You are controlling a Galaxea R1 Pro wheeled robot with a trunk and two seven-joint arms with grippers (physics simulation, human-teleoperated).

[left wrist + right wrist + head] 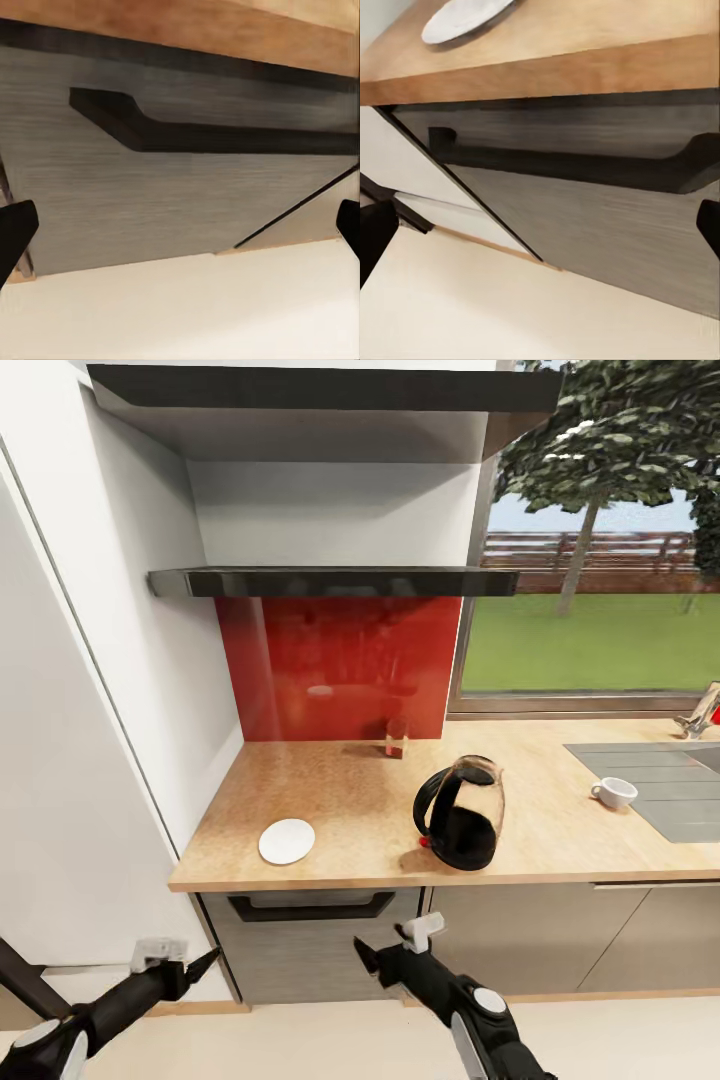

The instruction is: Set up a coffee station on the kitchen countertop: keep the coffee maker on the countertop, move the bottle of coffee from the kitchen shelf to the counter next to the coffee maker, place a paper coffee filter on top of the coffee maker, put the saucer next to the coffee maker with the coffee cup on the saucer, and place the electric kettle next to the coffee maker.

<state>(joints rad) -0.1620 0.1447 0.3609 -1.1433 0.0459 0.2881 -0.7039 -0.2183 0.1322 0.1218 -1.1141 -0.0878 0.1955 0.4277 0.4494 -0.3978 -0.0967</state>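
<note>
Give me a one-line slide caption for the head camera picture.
Electric kettle, saucer and coffee cup sit apart on the countertop; both open end effectors hang below its front edge.

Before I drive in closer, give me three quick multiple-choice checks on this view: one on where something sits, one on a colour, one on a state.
1. Where is the coffee cup?
A. On the saucer
B. On the countertop beside the sink's draining board
C. On the kitchen shelf

2. What colour is the wall panel behind the countertop?
A. Red
B. Blue
C. White

3. How are the two grippers?
A. Both open and empty
B. Left shut on the saucer
C. Right shut on the kettle

Answers:
1. B: the cup stands well right of the electric kettle, far from the saucer.
2. A: the glossy panel under the kitchen shelf is red.
3. A: left gripper and right gripper show spread fingertips with nothing between, below counter height.
</note>
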